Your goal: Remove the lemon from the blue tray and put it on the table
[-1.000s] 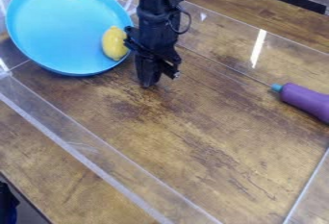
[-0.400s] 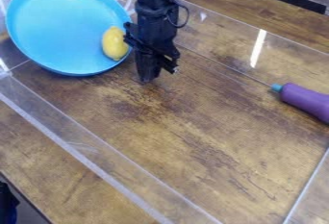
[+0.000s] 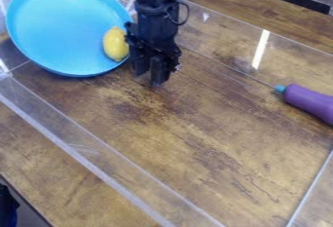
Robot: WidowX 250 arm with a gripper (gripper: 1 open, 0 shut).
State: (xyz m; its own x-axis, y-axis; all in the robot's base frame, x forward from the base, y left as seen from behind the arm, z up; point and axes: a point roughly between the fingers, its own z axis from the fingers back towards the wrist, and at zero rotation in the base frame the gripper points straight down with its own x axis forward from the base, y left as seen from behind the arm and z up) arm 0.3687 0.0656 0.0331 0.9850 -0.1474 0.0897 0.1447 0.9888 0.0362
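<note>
The lemon (image 3: 116, 43) is a small yellow oval lying inside the blue tray (image 3: 53, 21), close to the tray's right rim. The tray is a round sky-blue dish at the table's far left. My black gripper (image 3: 154, 71) hangs upright just right of the lemon, its fingertips low over the dark wooden table (image 3: 196, 133) beside the tray's rim. The fingers stand apart with nothing between them. The lemon is not touched by either finger.
A purple elongated object (image 3: 310, 100) lies at the right edge of the table. Clear plastic walls (image 3: 92, 158) run along the front and sides of the work area. A bright glare streak (image 3: 262, 48) marks the glossy wood behind.
The gripper's fingers have spread from shut to open. The arm has shifted slightly left, toward the tray. The lemon and tray have not moved.
</note>
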